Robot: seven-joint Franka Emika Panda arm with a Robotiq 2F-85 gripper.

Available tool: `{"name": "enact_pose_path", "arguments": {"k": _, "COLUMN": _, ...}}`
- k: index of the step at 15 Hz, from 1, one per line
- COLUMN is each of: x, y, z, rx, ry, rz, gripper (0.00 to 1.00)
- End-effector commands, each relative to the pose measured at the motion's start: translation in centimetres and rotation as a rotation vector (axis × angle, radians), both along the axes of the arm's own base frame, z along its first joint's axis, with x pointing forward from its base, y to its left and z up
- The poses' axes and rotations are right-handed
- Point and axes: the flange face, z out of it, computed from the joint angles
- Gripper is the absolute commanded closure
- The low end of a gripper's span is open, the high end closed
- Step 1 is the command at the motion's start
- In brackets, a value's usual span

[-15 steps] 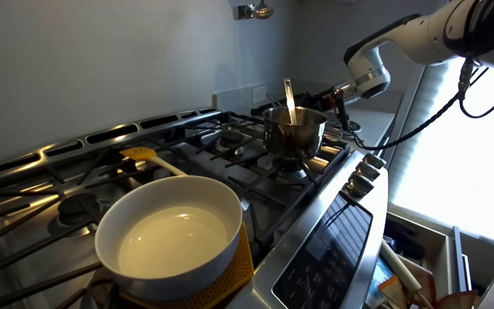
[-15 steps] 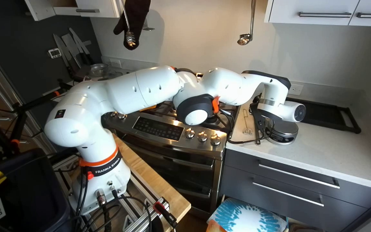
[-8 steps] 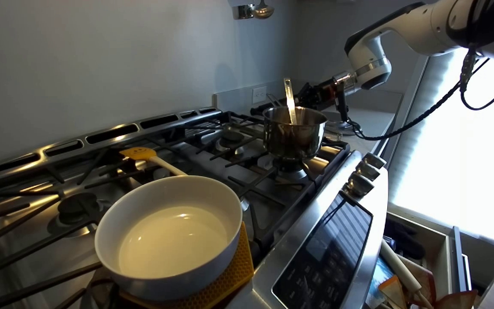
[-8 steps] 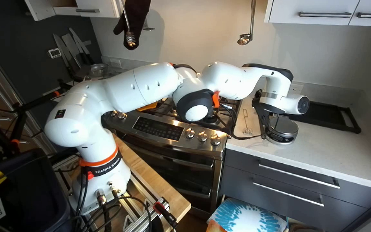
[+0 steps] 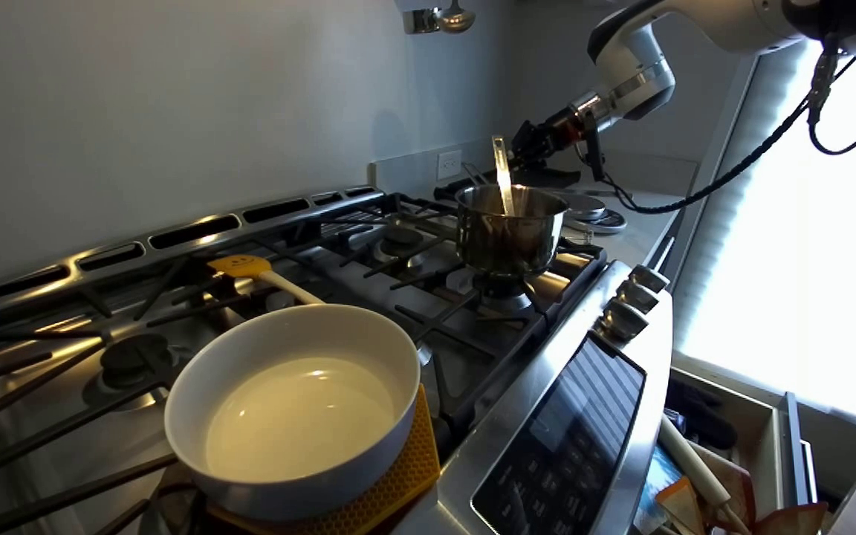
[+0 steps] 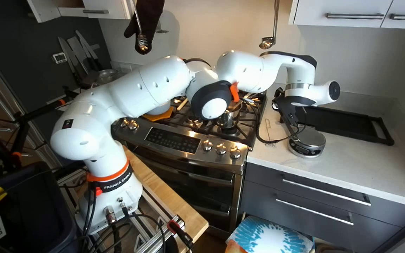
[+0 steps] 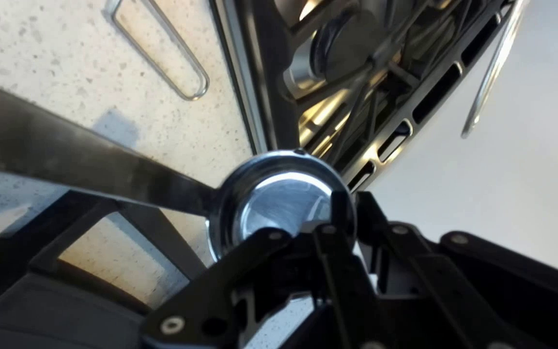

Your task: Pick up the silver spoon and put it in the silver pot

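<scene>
Where the stove [image 6: 172, 140] and the bench [image 6: 346, 165] meet edge to edge, the arm [image 6: 241, 72] reaches over both. The tray [image 6: 350, 124] lies along the bench's wall edge. On the stove the white pot [image 5: 302, 416] sits well away from the bench, while the silver pot [image 5: 510, 241] sits near the bench's stove-side edge, with a utensil [image 5: 503, 174] slanting up out of it. The scale [image 6: 312, 137] stands in front of the tray, towards the bench's front edge. The spoon [image 7: 177, 189] hangs above the bench, near its stove-side back corner; the jaws are nearly together, pinching the rim of its bowl between their fingers [image 7: 341, 211].
</scene>
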Motion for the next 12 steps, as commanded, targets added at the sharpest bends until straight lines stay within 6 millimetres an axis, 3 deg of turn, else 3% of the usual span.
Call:
{"name": "enact_pose_path", "arguments": {"k": 1, "x": -2.4, "y": 0.2, "z": 4.1, "rx": -0.132, "ry": 0.060, "rz": 0.116, "gripper": 0.98}}
{"name": "enact_pose_path", "arguments": {"k": 8, "x": -5.7, "y": 0.8, "z": 10.8, "rx": -0.324, "ry": -0.019, "rz": 0.155, "gripper": 0.98}}
{"name": "enact_pose_path", "arguments": {"k": 12, "x": -7.9, "y": 2.8, "z": 13.7, "rx": -0.413, "ry": -0.050, "rz": 0.193, "gripper": 0.98}}
